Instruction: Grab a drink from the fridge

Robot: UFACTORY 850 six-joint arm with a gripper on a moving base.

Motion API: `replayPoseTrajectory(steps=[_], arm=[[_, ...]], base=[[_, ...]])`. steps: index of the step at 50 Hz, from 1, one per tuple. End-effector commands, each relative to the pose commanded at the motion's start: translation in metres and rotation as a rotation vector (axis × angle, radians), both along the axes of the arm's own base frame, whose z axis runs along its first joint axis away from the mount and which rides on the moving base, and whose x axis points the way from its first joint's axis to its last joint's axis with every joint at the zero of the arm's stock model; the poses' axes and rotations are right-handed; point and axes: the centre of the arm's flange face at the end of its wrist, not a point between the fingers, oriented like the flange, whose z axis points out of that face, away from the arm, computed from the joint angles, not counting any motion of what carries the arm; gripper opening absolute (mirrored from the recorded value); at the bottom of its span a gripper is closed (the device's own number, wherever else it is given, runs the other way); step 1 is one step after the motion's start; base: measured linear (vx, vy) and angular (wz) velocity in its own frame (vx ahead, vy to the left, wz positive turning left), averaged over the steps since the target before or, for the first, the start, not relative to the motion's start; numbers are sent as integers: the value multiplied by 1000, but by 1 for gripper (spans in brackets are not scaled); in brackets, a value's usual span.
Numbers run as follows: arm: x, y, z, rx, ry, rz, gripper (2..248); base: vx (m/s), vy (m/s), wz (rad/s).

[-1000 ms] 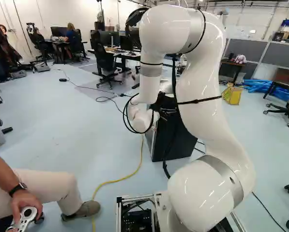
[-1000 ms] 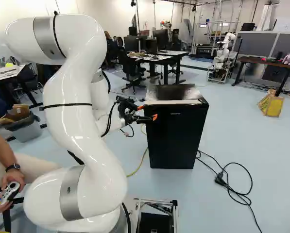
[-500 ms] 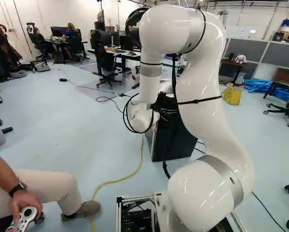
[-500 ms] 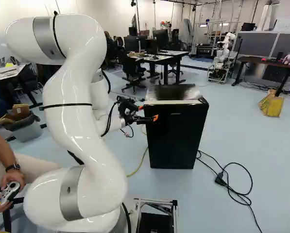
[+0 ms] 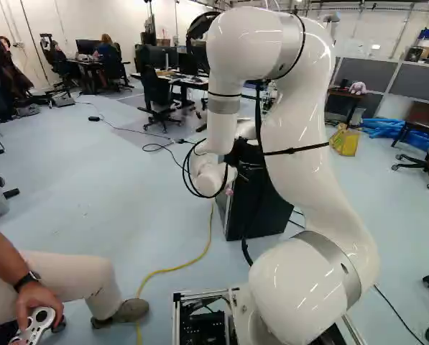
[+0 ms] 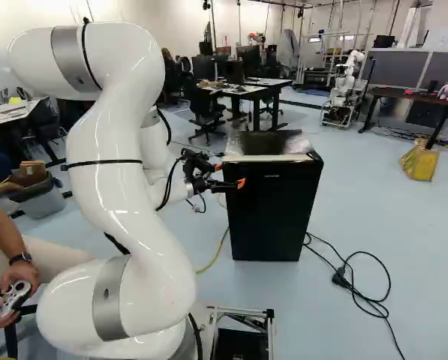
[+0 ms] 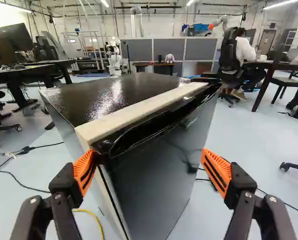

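Gripper (image 6: 229, 175) stands spread at the mini fridge (image 6: 274, 214), one pad (image 7: 84, 171) perhaps touching its door (image 7: 153, 187); the inside is hidden. Black cable (image 6: 389, 285) and yellow cable (image 6: 215, 259) lie beside the fridge; the arm (image 5: 300, 118) partly covers it in the left base view.

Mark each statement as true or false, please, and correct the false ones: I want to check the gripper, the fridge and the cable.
1. The gripper is open. True.
2. The gripper already holds a drink can. False: it has nothing gripped between its orange pads.
3. The fridge stands upright on the floor. True.
4. The front of the fridge is white. False: it is black.
5. A yellow cable lies on the floor. True.
6. The gripper is far behind the fridge. False: it is close at the fridge's upper front.
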Motion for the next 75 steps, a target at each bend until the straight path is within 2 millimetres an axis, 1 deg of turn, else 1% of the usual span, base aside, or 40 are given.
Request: replayPoseTrajectory(steps=[10,33,75], arm=[[-6,-1,1,-2,6,-11,247],[-29,-5,2,-9,30,-33,247],[-79,-15,8,-50,60,-91,247]], base=[[0,0,0],[0,0,0],[0,0,0]])
